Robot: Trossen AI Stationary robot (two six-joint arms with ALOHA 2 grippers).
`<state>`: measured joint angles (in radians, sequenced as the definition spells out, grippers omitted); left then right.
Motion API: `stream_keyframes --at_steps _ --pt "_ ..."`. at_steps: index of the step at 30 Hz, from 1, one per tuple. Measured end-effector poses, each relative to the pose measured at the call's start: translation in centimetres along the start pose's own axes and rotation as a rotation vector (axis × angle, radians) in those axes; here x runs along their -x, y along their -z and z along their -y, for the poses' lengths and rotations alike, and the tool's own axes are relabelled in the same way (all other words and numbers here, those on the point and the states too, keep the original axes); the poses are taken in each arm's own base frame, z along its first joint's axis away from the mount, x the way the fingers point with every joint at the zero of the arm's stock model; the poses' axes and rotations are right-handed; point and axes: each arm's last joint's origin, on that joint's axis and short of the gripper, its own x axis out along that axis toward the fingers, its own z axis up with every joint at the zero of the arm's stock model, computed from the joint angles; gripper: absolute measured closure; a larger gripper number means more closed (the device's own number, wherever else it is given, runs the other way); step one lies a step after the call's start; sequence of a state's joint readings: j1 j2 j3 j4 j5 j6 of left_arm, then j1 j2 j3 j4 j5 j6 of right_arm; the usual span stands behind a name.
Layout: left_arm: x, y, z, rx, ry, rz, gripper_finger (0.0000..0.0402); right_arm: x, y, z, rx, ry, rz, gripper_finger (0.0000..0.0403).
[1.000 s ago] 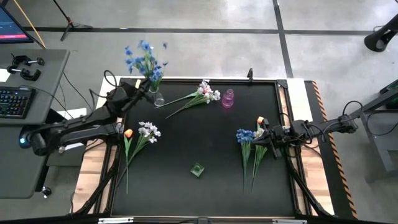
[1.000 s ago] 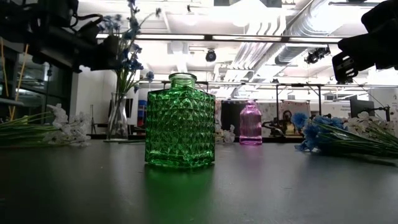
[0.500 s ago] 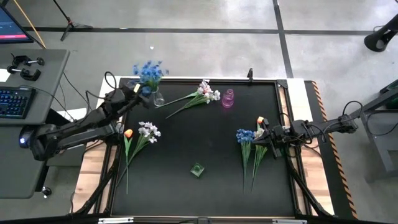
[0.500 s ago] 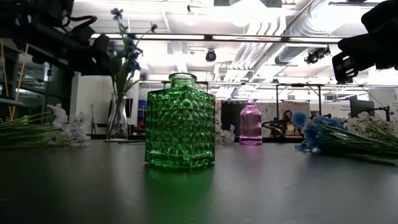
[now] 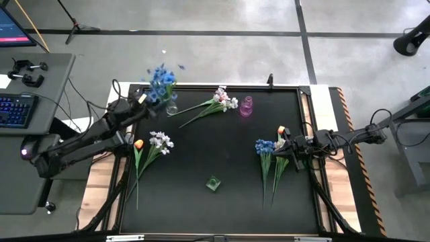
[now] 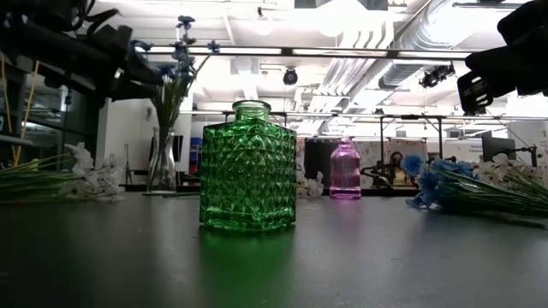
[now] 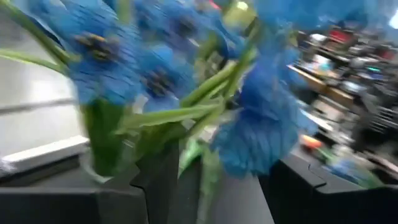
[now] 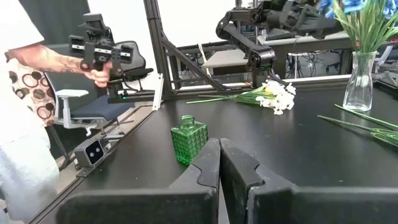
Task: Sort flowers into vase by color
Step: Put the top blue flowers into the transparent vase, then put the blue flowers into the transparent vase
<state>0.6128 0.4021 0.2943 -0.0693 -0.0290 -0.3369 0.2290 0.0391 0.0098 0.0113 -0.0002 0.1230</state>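
Overhead, blue flowers [image 5: 161,79] are seen in the clear vase [image 5: 172,106] beside the left gripper [image 5: 144,98], fingers spread, while only the right wrist view shows the right gripper [image 8: 219,163] pressed together.

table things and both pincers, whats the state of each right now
blue flowers: upright, stems in clear vase
clear vase: upright, far left corner, holds blue flowers
pink vase: upright, empty
green vase: upright, empty
pink-white stems: lying flat beside pink vase
left bunch: lying flat, white with an orange tulip
right bunch: lying flat, blue, white, orange
left pincer: open, beside the blue flowers
right pincer: shut, holds nothing
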Motion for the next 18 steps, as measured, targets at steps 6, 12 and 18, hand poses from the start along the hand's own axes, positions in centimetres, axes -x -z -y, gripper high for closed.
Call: stream_keyframes --at_steps 6,12,18 --pt "0.8 0.5 0.3 0.048 0.132 -0.081 0.0206 0.0 0.0 0.0 0.000 0.000 0.000 0.0402" --pt "1.4 0.5 0.8 0.137 0.324 -0.136 0.0206 0.0 0.0 0.0 0.000 0.000 0.000 0.0402" --pt "1.6 0.8 1.6 0.232 0.442 -0.216 0.0207 0.0 0.0 0.0 0.000 0.000 0.000 0.0402"
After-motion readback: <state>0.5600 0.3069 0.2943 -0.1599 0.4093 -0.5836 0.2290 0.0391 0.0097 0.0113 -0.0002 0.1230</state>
